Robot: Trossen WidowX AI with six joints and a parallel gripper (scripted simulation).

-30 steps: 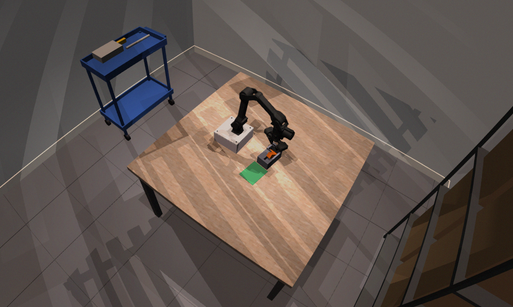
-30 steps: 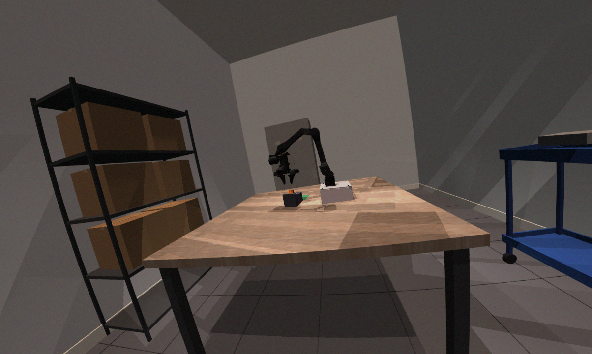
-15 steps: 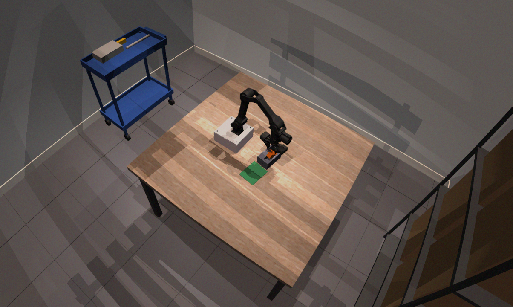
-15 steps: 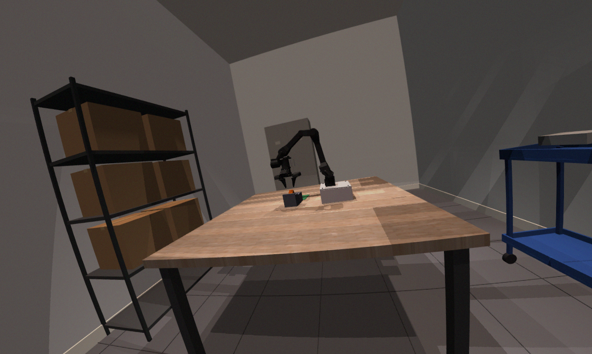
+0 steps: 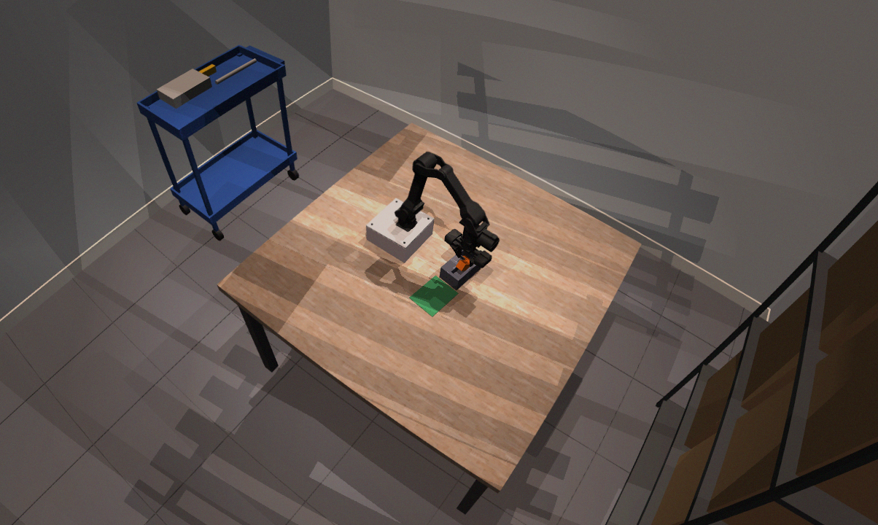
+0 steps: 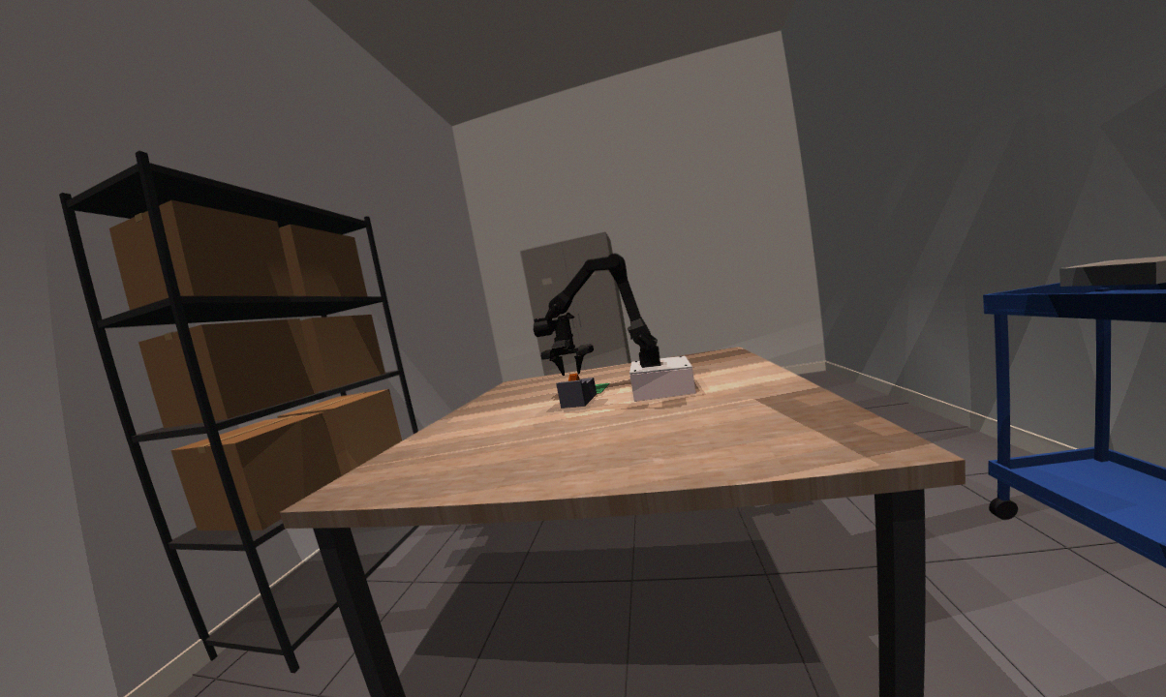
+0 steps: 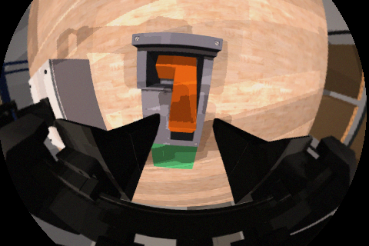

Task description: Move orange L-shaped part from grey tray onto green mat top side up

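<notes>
Here the grey tray (image 7: pixel 177 42) stood on the wooden table (image 5: pixel 429 365) and held the orange L-shaped part (image 7: pixel 181 98) in its pocket, one end tipped up above the rim while the L-shaped end sat low toward the tray's far wall. The gripper (image 7: pixel 184 128) hung just above the tray with its fingers apart, nothing between them, straddling the part's raised end without touching it. The green mat (image 5: pixel 434 294) lay flat beside the tray, touching its near edge. Off the table, a blue cart (image 5: pixel 197 176) carried a grey box (image 5: pixel 182 88) in its top tray, and a black shelf rack (image 6: pixel 167 286) held brown cardboard boxes (image 6: pixel 197 247).
</notes>
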